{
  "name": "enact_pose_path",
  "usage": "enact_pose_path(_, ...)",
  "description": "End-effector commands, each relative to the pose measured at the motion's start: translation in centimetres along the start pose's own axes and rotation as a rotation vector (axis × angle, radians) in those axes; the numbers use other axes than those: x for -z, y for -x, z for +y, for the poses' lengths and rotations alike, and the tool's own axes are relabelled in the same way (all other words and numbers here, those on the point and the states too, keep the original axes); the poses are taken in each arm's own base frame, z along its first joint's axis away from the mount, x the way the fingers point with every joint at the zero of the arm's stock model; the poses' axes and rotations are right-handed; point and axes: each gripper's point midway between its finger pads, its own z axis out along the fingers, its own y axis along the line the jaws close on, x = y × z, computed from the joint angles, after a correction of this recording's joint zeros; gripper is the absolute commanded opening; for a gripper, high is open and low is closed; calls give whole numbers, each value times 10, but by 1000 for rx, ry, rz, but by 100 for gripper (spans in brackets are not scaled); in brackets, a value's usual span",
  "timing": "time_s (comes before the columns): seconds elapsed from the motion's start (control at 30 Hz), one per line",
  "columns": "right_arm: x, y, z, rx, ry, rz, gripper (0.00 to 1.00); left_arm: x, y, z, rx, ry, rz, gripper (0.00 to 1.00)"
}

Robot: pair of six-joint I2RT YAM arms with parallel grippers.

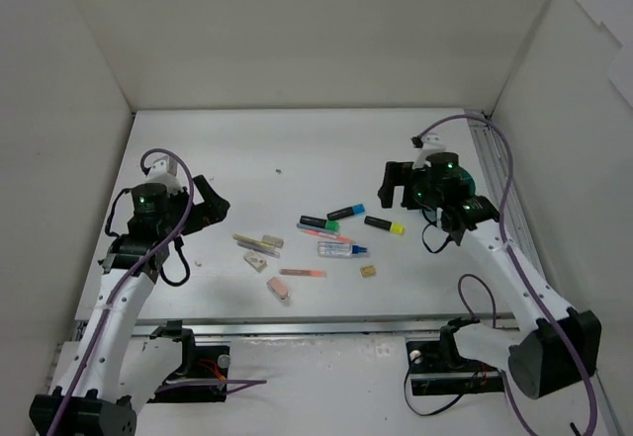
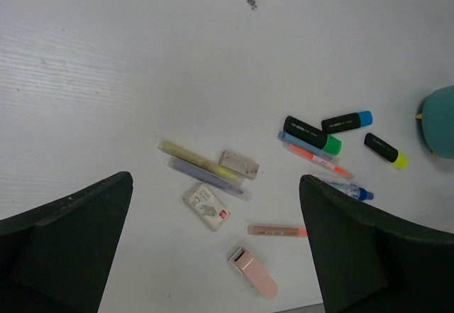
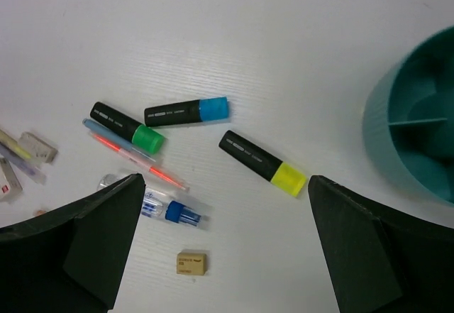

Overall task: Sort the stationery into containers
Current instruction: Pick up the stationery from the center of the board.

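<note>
The left hand [image 2: 216, 178] and right hand [image 3: 225, 179] are held spread wide and empty above the surface [image 3: 284, 29]. A yellow-capped highlighter [image 3: 262, 162] is seen lying flat, left of the teal tub [image 3: 379, 125], long axis left-right, cap pointing right. It is judged light, rigid and smooth, best pinched across its black barrel.

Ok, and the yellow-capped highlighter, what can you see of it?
The yellow-capped highlighter has a black, plastic-looking barrel and a bright yellow cap, which is on. It lies flat on the white table, touching nothing else, between the blue-capped highlighter and the teal tub, with its cap end toward the tub.
</note>
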Motion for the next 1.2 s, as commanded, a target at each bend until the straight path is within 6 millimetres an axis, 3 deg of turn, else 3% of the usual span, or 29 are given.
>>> enact_pose_path(0.0,-14,18,18,126,-8,-11,98,-9,5,-6,21,-29,-2,100)
enact_pose_path(0.13,-45,-15,33,210,4,118,98,-24,-11,-8,31,-65,53,99)
enact_pose_path(0.37,-62,-72,72,364,104,263,98,-43,-51,5,43,-46,193,99)
enact_pose_path(0.43,-62,-81,75,380,108,281,98,-48,-59,9,49,-41,215,100)
enact_pose_path(0.5,-65,-78,66,371,41,271,98,-51,-65,8,52,-44,233,100)
enact_pose_path(0.6,-67,-81,70,361,57,280,98,-55,-72,8,50,-43,260,99)
enact_pose_path(0.63,-63,-90,82,390,154,307,98,-56,-72,9,45,-42,262,99)
enact_pose_path(0.77,-62,-111,95,450,256,365,98,-58,-76,8,24,-44,278,100)
enact_pose_path(0.93,-56,-152,113,528,425,469,97,-61,-74,0,-18,-84,293,100)
enact_pose_path(1.07,-67,-172,106,551,376,568,96,-60,-70,-2,-45,-97,291,100)
enact_pose_path(1.17,-74,-173,99,567,316,607,95,-60,-67,-2,-62,-89,291,99)
